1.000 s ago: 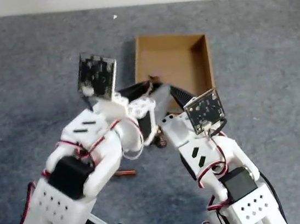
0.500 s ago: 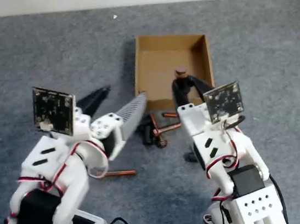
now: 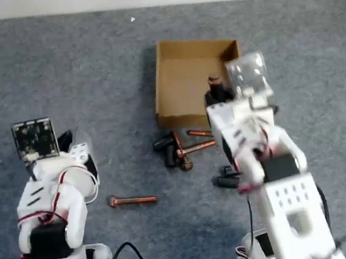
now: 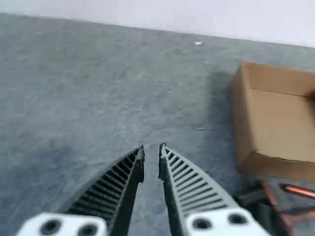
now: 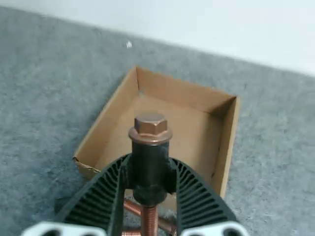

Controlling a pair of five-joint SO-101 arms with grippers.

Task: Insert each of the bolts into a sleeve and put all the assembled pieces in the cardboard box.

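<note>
Left arm sits at the table's left side, near edge; left claw [image 4: 151,158] clenched almost fully, thin slit between the ribbed fingers, nothing in it, aimed over bare grey table [image 3: 75,66] toward the far edge. Next, a loose copper bolt [image 3: 133,200] lies flat on the table between the arms, long axis left-right, head at its left end, well apart from the rest. Further right, a heap of bolts and sleeves [image 3: 179,149] lies just in front of the near wall of the cardboard box [image 3: 156,84], touching or nearly touching it; two of its copper bolts lie roughly left-right, one runs near-far, with black sleeves at the left of the heap. The box sits open-topped toward the far edge, around the middle. Right claw [image 5: 147,173] is grasping a black sleeve [image 5: 147,152] with an inserted bolt [image 5: 150,127] through it: long axis across the fingers, roughly upright, hex head up, threaded shank sticking out the other end toward the table. The piece hangs above the box's near part, at its right. Another dark piece [image 3: 225,179], likely a sleeve, lies on the table against the right arm.
</note>
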